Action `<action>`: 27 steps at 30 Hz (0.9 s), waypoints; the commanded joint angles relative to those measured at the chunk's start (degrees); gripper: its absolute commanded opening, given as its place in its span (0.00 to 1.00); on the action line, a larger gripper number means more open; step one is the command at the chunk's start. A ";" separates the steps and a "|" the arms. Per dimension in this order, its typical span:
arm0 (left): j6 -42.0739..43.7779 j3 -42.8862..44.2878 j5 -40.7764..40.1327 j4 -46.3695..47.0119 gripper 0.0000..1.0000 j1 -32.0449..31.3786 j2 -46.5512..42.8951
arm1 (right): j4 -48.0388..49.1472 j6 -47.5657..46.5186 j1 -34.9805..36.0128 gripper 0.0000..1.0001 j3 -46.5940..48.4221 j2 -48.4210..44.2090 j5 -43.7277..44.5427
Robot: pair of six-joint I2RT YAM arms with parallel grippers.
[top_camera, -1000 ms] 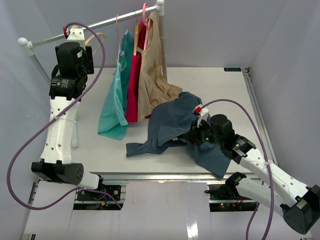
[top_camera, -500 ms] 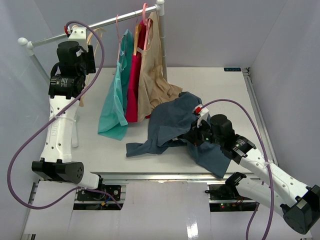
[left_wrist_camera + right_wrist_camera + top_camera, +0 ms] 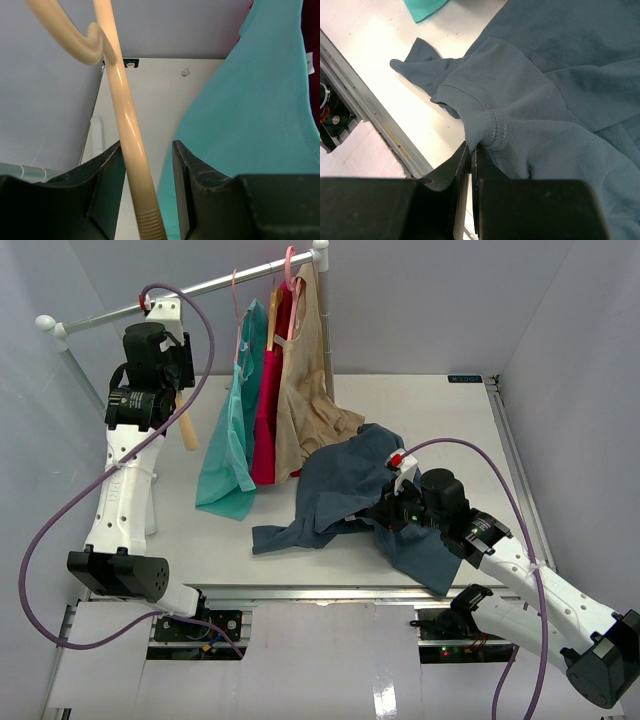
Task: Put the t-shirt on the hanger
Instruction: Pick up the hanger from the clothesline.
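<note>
wood hanger (image 3: pixel 131 150) stands between the parted jaws of my left claw (image 3: pixel 146 150), not clamped. right claw (image 3: pixel 470 150) pinches the t-shirt (image 3: pixel 560 75) collar, well off to its right.

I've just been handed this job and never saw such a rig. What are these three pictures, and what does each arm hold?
Two robot arms sit at the near edge of the table, each ending in a two-finger gripper. The wide picture looks down from above and behind them; the other two come from wrist cameras. The left gripper is up by the clothes rail, jaws open either side of the wooden hanger. The right gripper is shut on a stitched edge of the dark blue t-shirt, which lies crumpled on the table. A turquoise garment, a red garment and a beige garment hang from the rail.
</note>
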 commanded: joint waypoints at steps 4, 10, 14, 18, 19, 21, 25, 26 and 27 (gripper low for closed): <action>-0.32 2.56 -2.16 3.40 0.47 0.14 0.36 | 2.73 -0.69 -0.13 0.08 0.10 -0.40 0.17; -0.44 3.17 -4.77 3.54 0.43 0.14 1.20 | 2.73 -0.70 -0.13 0.08 0.00 -0.52 0.17; -0.20 3.20 -7.21 3.72 0.43 0.14 0.78 | 2.73 -0.82 -0.13 0.08 0.06 -0.34 -0.06; -0.04 3.11 -7.90 4.15 0.43 0.14 0.52 | 2.73 -0.74 -0.04 0.08 0.06 -0.26 0.03; 0.13 3.15 -7.80 4.23 0.43 0.14 0.60 | 2.73 -0.77 -0.04 0.08 0.06 -0.30 0.03; 0.37 3.39 -7.75 4.33 0.40 0.14 0.79 | 2.73 -0.82 -0.09 0.08 0.01 -0.25 0.03; 0.73 3.31 -5.21 4.42 0.16 0.14 0.91 | 2.73 -0.73 -0.13 0.08 0.11 -0.08 0.03; 0.76 3.17 -4.56 4.43 0.12 0.14 0.87 | 2.72 -0.75 -0.12 0.08 0.13 -0.08 0.04; 0.76 3.04 -4.42 4.50 0.07 0.14 0.87 | 2.65 -0.81 -0.05 0.08 0.07 -0.08 0.11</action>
